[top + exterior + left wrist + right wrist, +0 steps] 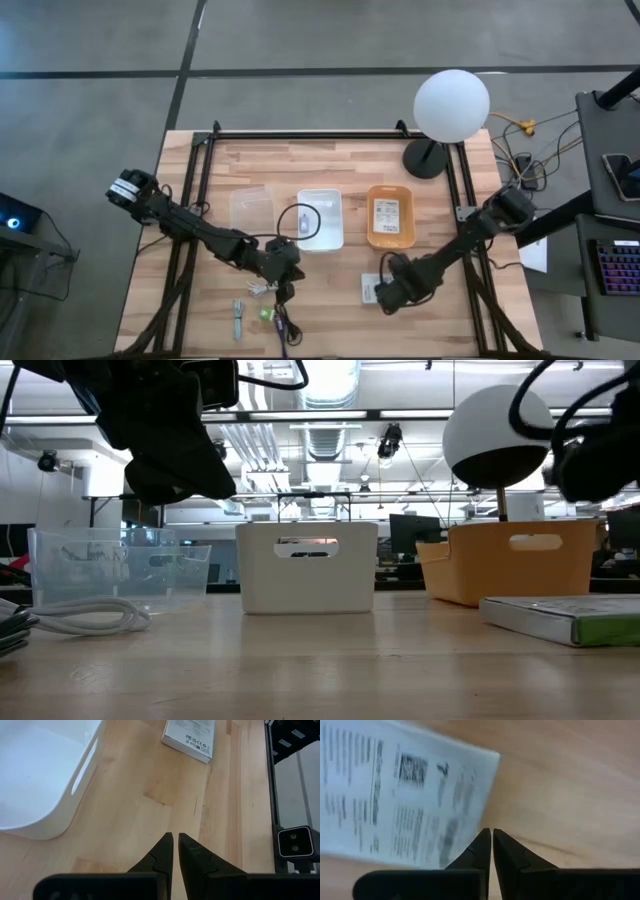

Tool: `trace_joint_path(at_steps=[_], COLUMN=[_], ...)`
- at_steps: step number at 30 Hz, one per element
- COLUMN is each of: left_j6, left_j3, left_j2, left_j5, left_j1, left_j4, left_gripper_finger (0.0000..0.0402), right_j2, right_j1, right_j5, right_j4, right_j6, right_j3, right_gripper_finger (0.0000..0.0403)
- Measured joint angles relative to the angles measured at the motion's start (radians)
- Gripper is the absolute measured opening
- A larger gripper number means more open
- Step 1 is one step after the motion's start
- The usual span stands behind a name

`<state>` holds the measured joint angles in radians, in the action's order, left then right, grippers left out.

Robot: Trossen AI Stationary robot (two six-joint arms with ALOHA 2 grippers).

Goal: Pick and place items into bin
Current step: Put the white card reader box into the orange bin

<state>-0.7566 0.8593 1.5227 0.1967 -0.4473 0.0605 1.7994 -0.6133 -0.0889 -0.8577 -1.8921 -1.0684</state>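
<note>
My left gripper (285, 264) hovers shut above the wood just in front of the white bin (338, 222); in its wrist view the shut fingertips (175, 839) point at bare table. My right gripper (388, 292) is shut too and hangs above the edge of a white printed packet (371, 288) (395, 790) that lies flat on the table. A pale string bundle (262, 289), a grey-green cable bundle (238, 318), a tiny green piece (266, 314) and a black cable (285, 318) lie near the front edge. The white bin holds a small greyish item (305, 215).
A clear bin (252, 210) stands left of the white bin, and an orange bin (391, 236) with a printed card (388, 212) inside stands to its right. A globe lamp (451, 105) stands at the far right corner. Bare wood lies between the two grippers.
</note>
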Motion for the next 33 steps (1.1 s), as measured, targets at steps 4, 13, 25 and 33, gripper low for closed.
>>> trace_joint_path(at_steps=[4, 13, 25, 33], left_j6=[0.0, -0.023, -0.034, -0.091], left_j3=[0.0, 0.0, 0.0, 0.0], left_j2=[0.0, 0.001, 0.001, 0.001], left_j5=[0.0, 0.001, -0.002, -0.007], left_j1=[0.0, -0.001, 0.0, -0.017], left_j4=[0.0, 0.0, 0.0, -0.009], left_gripper_finger=[0.0012, 0.0012, 0.0012, 0.0012], right_j2=[0.014, 0.002, 0.011, 0.101], right_j1=[0.016, 0.001, 0.045, 0.079], right_j5=[-0.028, 0.152, 0.224, 0.065], right_j4=[0.128, 0.553, 0.106, 0.257], right_j6=[0.036, 0.287, 0.205, 0.37], right_j3=[0.01, -0.015, -0.038, -0.07], right_gripper_finger=[0.0009, 0.0009, 0.0009, 0.0008])
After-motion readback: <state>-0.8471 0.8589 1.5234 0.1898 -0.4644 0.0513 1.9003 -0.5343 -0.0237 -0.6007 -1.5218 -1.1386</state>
